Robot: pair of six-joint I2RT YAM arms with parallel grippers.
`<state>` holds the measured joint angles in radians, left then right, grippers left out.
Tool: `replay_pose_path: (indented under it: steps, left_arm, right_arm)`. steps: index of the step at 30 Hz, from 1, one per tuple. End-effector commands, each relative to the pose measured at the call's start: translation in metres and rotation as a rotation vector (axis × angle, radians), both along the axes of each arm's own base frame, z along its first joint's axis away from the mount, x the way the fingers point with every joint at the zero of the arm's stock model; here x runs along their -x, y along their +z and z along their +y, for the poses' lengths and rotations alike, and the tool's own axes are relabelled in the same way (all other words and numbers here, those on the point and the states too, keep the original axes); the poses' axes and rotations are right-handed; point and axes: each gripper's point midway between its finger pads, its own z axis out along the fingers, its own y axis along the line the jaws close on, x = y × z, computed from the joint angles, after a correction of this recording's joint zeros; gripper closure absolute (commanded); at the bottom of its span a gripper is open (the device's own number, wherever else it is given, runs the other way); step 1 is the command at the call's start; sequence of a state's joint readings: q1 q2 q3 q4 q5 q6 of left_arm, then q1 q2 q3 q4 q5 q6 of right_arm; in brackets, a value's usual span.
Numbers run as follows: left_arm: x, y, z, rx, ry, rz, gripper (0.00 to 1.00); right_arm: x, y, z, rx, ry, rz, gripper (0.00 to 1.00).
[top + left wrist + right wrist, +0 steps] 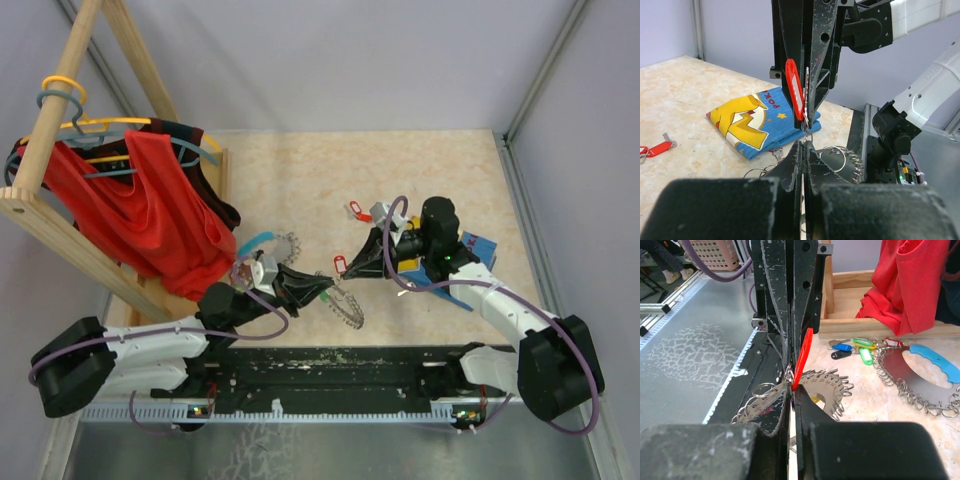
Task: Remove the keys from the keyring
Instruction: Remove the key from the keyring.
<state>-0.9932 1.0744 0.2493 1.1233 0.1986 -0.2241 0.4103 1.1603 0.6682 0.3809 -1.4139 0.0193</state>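
The keyring (pixel 348 308) is a grey numbered disc fringed with silver loops, hanging between the arms and also seen in the right wrist view (pixel 827 385). A red-tagged key (pixel 339 265) is held up just above it. My right gripper (pixel 792 390) is shut on the lower end of that red tag (pixel 803 357). My left gripper (pixel 805 144) is shut on a small silver loop at the bottom of the tag (pixel 795 95). The two grippers meet tip to tip (pixel 325 284). Several loose keys (pixel 860 347) with blue, green, yellow and red tags lie on the table beyond.
A second looped ring with a blue handle (pixel 283 244) lies left of the grippers. Red clothes hang on a wooden rack (pixel 150 200) at far left. A blue cartoon pouch (pixel 760 122) lies under the right arm. Another red key (pixel 353 209) lies farther back.
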Motion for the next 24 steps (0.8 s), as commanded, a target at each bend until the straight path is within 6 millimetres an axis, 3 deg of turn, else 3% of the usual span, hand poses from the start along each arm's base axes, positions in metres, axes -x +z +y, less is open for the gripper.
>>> replay_pose_path:
  steps: [1, 6, 11, 20, 24]
  left_arm:
    - [0.0, -0.001, 0.001, 0.016, -0.003, -0.008, 0.99]
    - [-0.001, -0.015, -0.004, -0.019, -0.011, 0.003, 0.82]
    - [-0.004, -0.022, -0.005, -0.038, 0.0, -0.005, 0.72]
    - [-0.001, -0.011, 0.007, -0.036, 0.032, -0.125, 0.55]
    - [-0.002, -0.004, 0.009, -0.048, 0.046, -0.174, 0.53]
  right_arm:
    - [0.003, 0.024, -0.004, -0.05, 0.02, -0.097, 1.0]
    - [0.005, 0.031, -0.004, -0.059, 0.021, -0.097, 1.0]
    - [0.005, 0.032, -0.004, -0.059, 0.02, -0.095, 1.0]
    - [0.004, 0.031, -0.004, -0.056, 0.019, -0.096, 1.0]
    - [0.004, 0.03, -0.004, -0.054, 0.018, -0.092, 1.0]
